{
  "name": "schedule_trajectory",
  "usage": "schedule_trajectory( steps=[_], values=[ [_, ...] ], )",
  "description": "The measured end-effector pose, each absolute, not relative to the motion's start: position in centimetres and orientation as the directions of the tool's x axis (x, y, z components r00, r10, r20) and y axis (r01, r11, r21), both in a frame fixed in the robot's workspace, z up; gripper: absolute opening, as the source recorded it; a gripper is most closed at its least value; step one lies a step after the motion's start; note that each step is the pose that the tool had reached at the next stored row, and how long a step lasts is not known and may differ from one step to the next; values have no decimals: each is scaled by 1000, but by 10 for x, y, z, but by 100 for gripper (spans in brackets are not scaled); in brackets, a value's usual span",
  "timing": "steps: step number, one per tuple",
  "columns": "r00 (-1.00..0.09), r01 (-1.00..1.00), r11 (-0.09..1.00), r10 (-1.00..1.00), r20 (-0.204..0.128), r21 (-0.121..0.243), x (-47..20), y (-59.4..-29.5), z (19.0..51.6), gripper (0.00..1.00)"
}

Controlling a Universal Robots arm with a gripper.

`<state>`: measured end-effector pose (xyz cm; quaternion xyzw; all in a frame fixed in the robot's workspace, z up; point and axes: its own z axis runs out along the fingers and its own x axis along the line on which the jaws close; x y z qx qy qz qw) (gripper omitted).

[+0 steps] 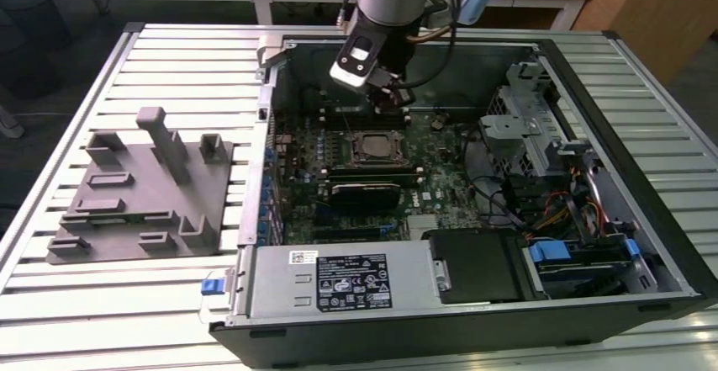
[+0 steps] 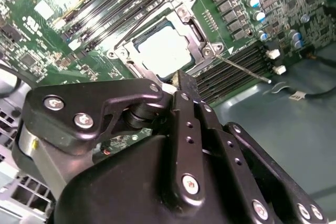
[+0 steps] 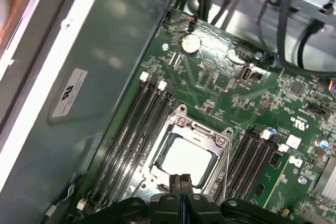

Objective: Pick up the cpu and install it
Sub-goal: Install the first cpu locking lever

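Gripper [image 3: 181,191] fingers pressed together, nothing between them — tips hang just above the near edge of the socket [image 3: 185,157], not touching as far as the wrist views show.

The cpu [image 3: 185,160] sits directly below the fingertips, seated flat in the socket: pale silvery square top, framed by the square metal load plate [image 2: 202,40]. The thin lever [image 2: 242,68] runs along one side of the frame, a bare wire rod slanting away.

Just beside the socket on both sides: rows of long black memory slots [image 3: 135,129], empty. Green motherboard [image 3: 220,85] around it, dotted with small capacitors and a coin cell [image 3: 189,44].

Further out, the grey-green steel case wall [image 3: 105,61] rises close to the gripper on one side; black cables [image 1: 493,190] and the metal drive cage [image 1: 527,110] crowd the other.

Arm [image 1: 393,1] comes straight down into the open case [image 1: 662,245], wrist tilted slightly.

Well apart, on the slatted table [image 1: 67,304] at the exterior view's left — a grey moulded fixture [image 1: 140,194] with upright posts.
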<state>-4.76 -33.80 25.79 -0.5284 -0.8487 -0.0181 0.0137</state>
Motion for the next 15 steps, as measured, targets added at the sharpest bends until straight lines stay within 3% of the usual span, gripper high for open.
schedule_trajectory(
  steps=[15],
  values=[
    [-627, 779, 627, 778, 41, 16, -48, -338, 258, 11]
  ],
)
